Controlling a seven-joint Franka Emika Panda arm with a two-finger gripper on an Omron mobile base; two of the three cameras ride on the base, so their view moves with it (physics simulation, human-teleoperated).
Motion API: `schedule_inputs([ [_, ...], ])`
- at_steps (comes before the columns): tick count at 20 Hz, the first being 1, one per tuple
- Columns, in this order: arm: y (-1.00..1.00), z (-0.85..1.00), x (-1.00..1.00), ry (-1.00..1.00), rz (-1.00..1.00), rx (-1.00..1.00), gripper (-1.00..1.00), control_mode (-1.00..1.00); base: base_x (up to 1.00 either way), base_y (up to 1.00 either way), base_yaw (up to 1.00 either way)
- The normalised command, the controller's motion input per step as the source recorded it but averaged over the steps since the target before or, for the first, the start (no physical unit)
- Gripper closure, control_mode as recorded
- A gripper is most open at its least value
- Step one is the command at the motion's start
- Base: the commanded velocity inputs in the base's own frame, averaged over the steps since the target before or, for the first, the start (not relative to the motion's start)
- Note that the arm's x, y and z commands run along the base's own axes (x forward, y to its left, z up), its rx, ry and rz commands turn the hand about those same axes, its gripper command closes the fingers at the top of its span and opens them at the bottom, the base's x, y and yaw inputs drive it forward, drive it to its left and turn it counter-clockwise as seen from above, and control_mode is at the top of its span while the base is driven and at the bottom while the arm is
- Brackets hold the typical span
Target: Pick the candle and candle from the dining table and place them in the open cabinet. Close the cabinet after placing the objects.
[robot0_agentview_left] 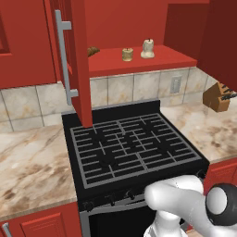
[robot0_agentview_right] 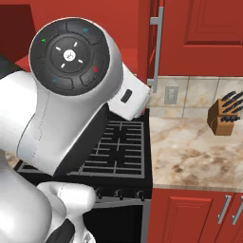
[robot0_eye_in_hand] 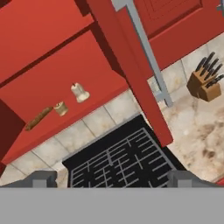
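Kitchen: red wall cabinet (robot0_agentview_left: 139, 60) open, both candles on its shelf.
Golden-tan cylinder candle (robot0_agentview_left: 127, 54): light, stiff.
Cream candle on round base (robot0_agentview_left: 147, 48): light — grip its waist.
End effector (robot0_eye_in_hand: 113, 177): jaws spread wide, empty.
Door (robot0_agentview_left: 78, 60): stiff — push the panel.

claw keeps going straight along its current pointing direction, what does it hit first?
Judging from the hand view, the open claw points at the tiled backsplash, left of the open cabinet door's lower end, with the stove grates below. Likely the tiled backsplash or the stove's back panel first; depth is unclear.
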Motion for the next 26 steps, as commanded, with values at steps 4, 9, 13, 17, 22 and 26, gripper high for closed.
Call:
schedule_inputs([
  [4, -0.25, -0.07, 0.15, 0.00, 0.10, 0.07, -1.00, -1.00, 0.00, 0.00, 0.00],
  [9, -0.28, 0.00, 0.45, 0.00, 0.11, 0.10, -1.00, -1.00, 0.00, 0.00, 0.00],
  [13, -0.44, 0.00, 0.41, 0.00, 0.14, 0.21, -1.00, -1.00, 0.00, 0.00, 0.00],
  [17, -0.46, -0.03, 0.41, -0.02, 0.14, 0.22, -1.00, -1.00, 0.00, 0.00, 0.00],
  [22, -0.25, -0.01, 0.46, 0.00, 0.04, 0.12, -1.00, -1.00, 0.00, 0.00, 0.00],
  [26, -0.36, -0.04, 0.61, -0.02, 0.04, 0.16, -1.00, -1.00, 0.00, 0.00, 0.00],
])
